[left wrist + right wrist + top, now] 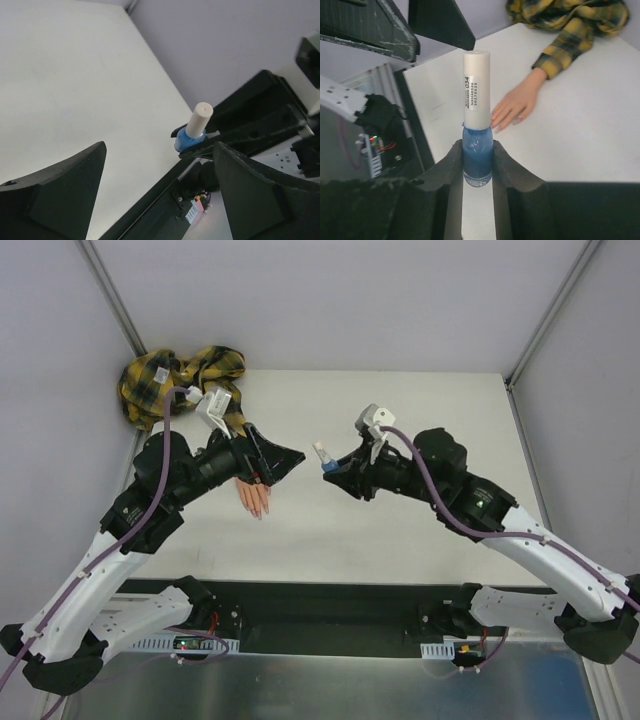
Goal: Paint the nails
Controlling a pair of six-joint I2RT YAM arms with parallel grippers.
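The mannequin hand (252, 496) lies flat on the white table, its pinkish nails (495, 120) pointing toward the arms. Its yellow-black plaid sleeve (180, 380) is bunched at the back left. My right gripper (328, 465) is shut on a small blue bottle (478, 160), holding it tilted above the table with its white cap (476, 85) on. My left gripper (160, 150) is open and empty, hovering just left of the bottle (192, 135) and above the hand. Its black fingers (440, 22) show near the cap in the right wrist view.
The white table (400, 530) is walled by pale panels with metal posts at the back corners. A black base strip (330, 600) with both arm mounts runs along the near edge. The sleeve heap (570, 25) fills the back left corner.
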